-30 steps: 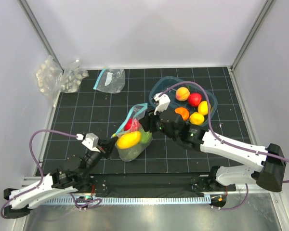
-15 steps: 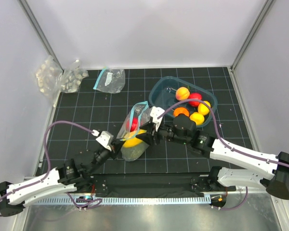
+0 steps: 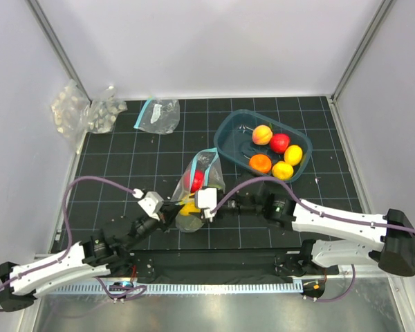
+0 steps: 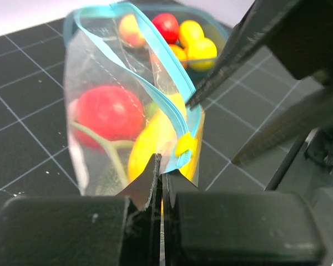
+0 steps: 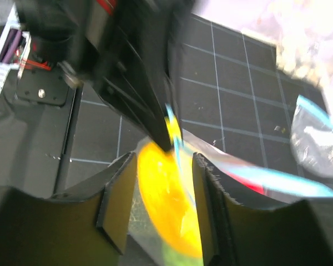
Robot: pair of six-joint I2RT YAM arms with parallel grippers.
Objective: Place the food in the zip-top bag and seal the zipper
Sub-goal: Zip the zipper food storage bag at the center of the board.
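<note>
Pinching a near corner of the upright zip-top bag (image 3: pixel 202 174) on the black mat (image 3: pixel 124 166), the left gripper (image 4: pixel 160 166) is clamped shut; the right gripper (image 5: pixel 164 166), half open, apparently straddles the zipper (image 4: pixel 163 72). Closing off-strip could leave the mouth gaping.

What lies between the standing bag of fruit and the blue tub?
Nothing but a short stretch of bare black mat. The top view shows the zip-top bag and the tub standing apart.

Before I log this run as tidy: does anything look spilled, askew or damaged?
Nothing spilled or damaged. Only the zip-top bag stands unsealed, its zipper gaping, pinched at one corner by the left hand.
</note>
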